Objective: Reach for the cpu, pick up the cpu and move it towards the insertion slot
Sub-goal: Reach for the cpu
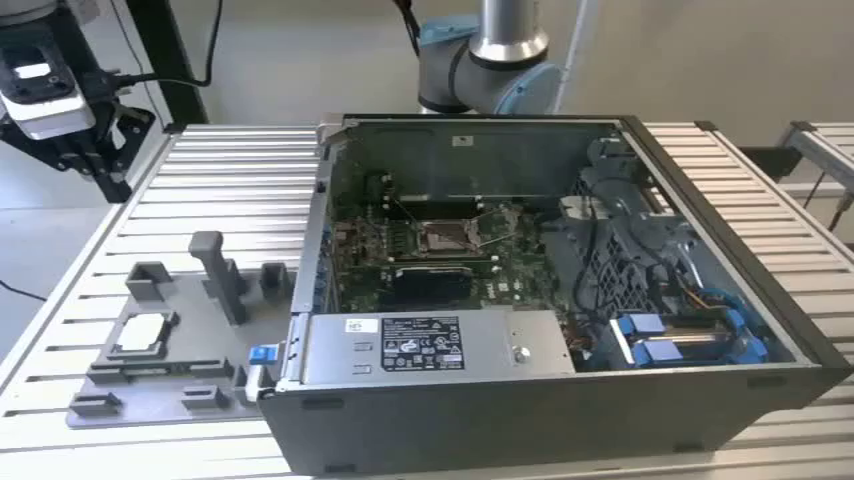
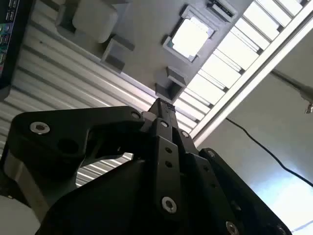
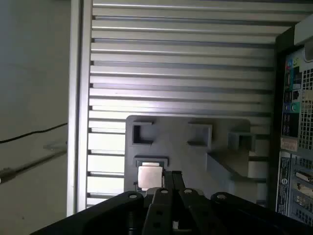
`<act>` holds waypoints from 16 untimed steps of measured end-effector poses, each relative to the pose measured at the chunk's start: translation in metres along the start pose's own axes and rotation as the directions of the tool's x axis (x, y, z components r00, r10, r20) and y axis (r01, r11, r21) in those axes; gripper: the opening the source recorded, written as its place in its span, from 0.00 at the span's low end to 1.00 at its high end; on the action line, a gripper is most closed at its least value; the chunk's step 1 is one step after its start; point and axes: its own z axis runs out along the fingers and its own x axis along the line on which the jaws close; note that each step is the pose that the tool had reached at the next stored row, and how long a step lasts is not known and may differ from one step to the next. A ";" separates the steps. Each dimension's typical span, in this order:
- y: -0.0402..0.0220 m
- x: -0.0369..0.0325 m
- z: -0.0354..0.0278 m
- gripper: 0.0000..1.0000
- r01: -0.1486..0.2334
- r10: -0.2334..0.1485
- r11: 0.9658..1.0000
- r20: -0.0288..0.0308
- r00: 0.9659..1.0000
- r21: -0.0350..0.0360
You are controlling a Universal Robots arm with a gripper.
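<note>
No print can be read. A black-and-white label [image 1: 420, 343] sits on the power supply [image 1: 497, 335] at the near edge of the computer case [image 1: 534, 430], with a small white sticker [image 1: 360, 325] beside it. Coloured port markings [image 3: 294, 100] on the case's rear are illegible.

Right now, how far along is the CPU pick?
Done: nothing yet. The cpu lies seated in the grey tray.
In hand: the reach. The gripper is shut and empty, high at the exterior view's left, apart from the tray.
Left: grasp, lift and carry. The insertion slot sits empty on the board inside the open computer case.
</note>
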 end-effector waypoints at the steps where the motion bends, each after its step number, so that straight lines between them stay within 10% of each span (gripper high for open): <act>1: 0.0000 0.0000 0.0000 0.00 0.000 0.000 1.000 0.000 1.000 0.000; 16: 0.0000 0.0043 0.0019 0.00 0.000 0.000 1.000 0.000 1.000 0.000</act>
